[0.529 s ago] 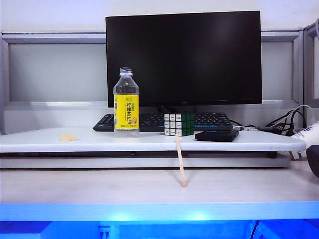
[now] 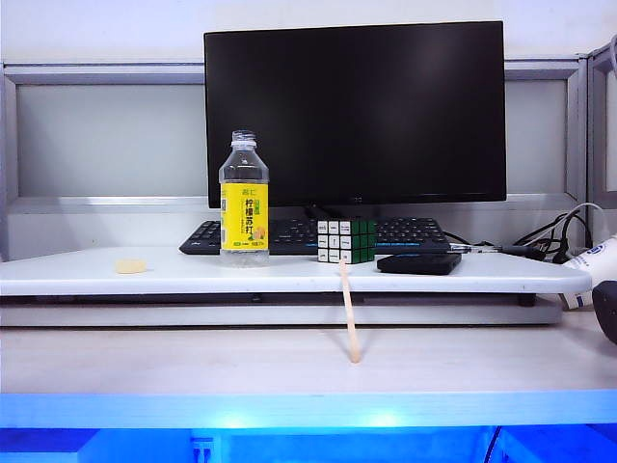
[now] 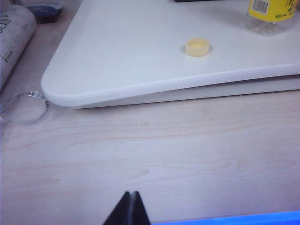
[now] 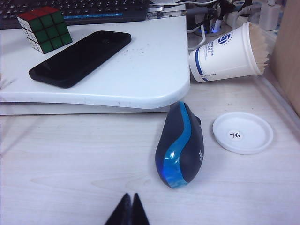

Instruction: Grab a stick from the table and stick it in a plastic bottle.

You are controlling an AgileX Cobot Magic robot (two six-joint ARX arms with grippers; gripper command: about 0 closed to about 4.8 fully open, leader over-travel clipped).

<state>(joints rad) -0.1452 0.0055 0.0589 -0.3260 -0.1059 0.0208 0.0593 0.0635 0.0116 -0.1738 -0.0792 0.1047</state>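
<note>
Left wrist view shows the left pincer [image 3: 130,206] closed and empty, low over the wood-grain ledge of the table [image 3: 154,154]. The right wrist view shows the right pincer [image 4: 129,208] closed too, holding nothing, near a blue and black mouse [image 4: 180,145]. In the exterior view the stick [image 2: 349,311] leans from the ledge up against the edge of the white top. Farther back on that top stands the plastic bottle [image 2: 244,200], upright and without cap, left of a puzzle cube [image 2: 347,240] and a black phone [image 2: 419,262]. A yellow cap [image 3: 198,47] lies near the bottle.
</note>
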